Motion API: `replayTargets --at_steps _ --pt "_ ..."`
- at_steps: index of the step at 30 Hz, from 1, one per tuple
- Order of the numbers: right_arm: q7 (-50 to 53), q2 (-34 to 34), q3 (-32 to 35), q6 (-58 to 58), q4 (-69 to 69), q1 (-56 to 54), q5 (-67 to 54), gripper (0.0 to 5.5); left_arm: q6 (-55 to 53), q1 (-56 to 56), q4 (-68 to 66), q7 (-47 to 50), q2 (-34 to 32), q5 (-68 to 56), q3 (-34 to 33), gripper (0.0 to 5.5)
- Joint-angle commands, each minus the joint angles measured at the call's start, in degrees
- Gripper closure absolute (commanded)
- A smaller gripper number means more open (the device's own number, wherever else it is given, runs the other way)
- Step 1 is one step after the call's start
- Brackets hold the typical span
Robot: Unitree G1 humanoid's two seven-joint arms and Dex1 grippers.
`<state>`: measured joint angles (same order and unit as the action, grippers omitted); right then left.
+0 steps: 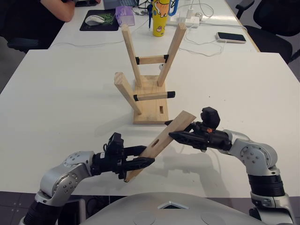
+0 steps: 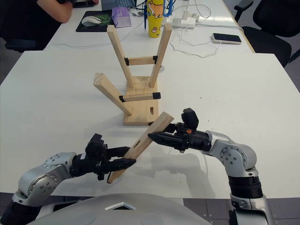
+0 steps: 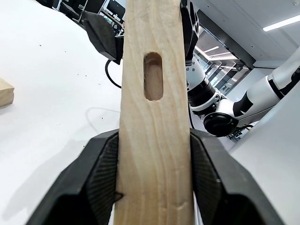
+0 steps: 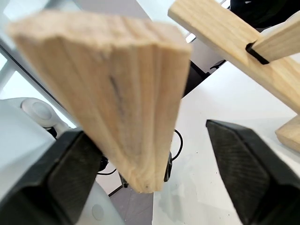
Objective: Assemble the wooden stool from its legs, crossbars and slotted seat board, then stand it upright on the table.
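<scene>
Two tools share one loose leg [image 1: 161,139]: left tool [image 1: 140,162] clenched low, right tool [image 1: 172,135] released astride its top, likely aiming it at the seat board [image 1: 149,114] beyond.

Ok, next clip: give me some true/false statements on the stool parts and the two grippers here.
1. The left gripper is shut on the lower end of a loose leg. True.
2. The right gripper is clamped tight on that leg's upper end. False: its fingers are spread around the end, and one stands well clear of the wood.
3. The seat board lies flat on the table, with its fitted legs pointing up. True.
4. Four legs stand in the seat board. False: three do, and one slot is open.
5. The near crossbar joins two legs. False: its right end is free.
</scene>
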<state>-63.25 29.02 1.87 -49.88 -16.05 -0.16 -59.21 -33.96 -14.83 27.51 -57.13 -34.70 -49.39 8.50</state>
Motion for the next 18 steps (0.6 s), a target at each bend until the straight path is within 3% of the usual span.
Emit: replayTargets --at_steps 1,7,14,18 --pt "0.3 1.7 1.3 -0.5 0.1 -1.1 -0.3 2.51 -0.2 1.0 -0.2 -1.9 -1.1 -0.2 -1.2 3.46" --pt "0.7 1.5 1.4 -0.6 0.7 -1.6 -0.6 3.33 -0.5 0.4 -0.7 -3.3 -2.6 1.0 -0.7 3.46" --pt "1.1 1.0 1.4 -0.6 0.7 -1.4 -0.7 3.38 1.4 0.7 -1.4 -3.3 -3.3 4.4 0.1 3.46" --pt "1.2 1.1 1.7 -0.1 1.6 -1.4 -0.1 3.39 0.0 2.0 -2.4 -1.3 -1.7 3.5 -0.7 2.63"
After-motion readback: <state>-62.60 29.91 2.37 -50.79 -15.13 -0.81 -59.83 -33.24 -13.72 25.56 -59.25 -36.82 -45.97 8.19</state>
